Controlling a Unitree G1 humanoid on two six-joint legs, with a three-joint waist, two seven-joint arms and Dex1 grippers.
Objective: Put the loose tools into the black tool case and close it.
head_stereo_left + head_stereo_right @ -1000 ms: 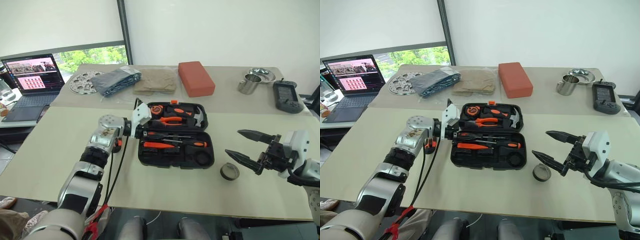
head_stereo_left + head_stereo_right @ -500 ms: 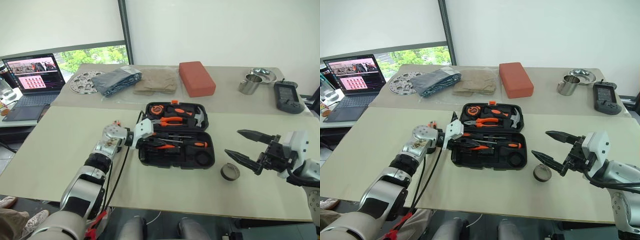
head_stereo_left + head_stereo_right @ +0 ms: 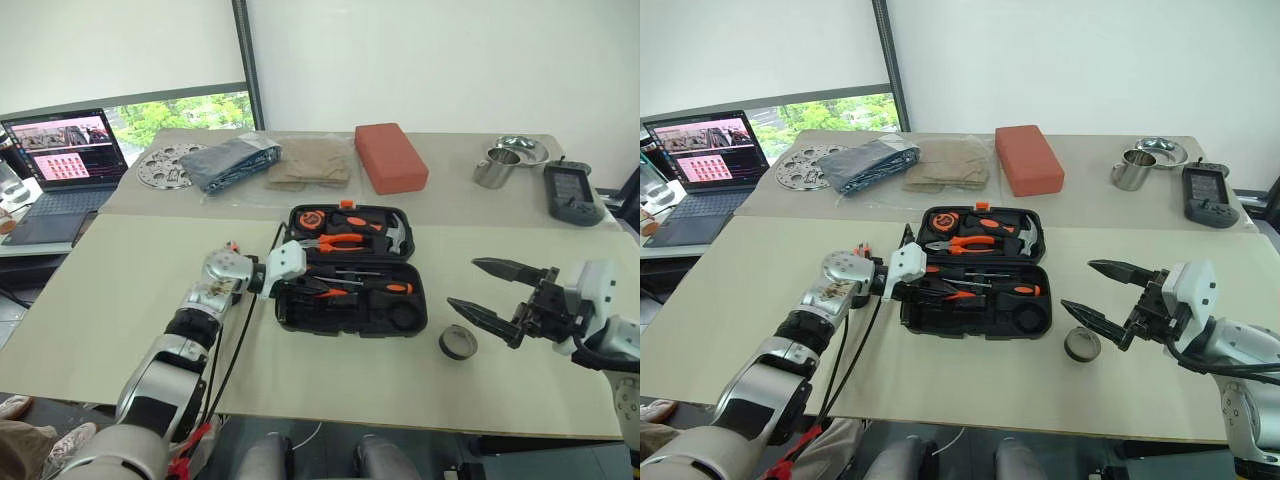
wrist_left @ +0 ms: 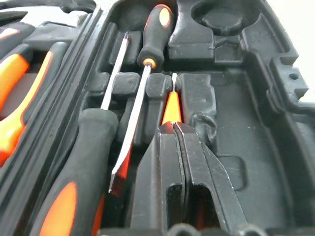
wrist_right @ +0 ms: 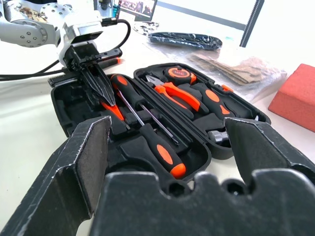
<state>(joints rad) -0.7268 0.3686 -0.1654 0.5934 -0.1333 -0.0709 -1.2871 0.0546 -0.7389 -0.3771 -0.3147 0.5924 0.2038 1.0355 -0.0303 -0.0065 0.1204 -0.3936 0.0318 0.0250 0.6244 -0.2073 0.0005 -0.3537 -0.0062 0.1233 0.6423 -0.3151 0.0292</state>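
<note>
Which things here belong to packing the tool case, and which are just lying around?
Job:
- black tool case
- two screwdrivers
- small thin orange tool, pinched by left gripper
- tape roll

Lying about:
- red-orange block
- laptop
- metal cup
- folded cloths

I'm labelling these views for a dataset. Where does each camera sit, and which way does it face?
Head stereo pair: looks forward and down over both arms at the black tool case and tape roll.
Left wrist: looks along the shut left gripper onto a small thin orange tool.
Right wrist: looks past the open right gripper at the case.
Shared: the case.
</note>
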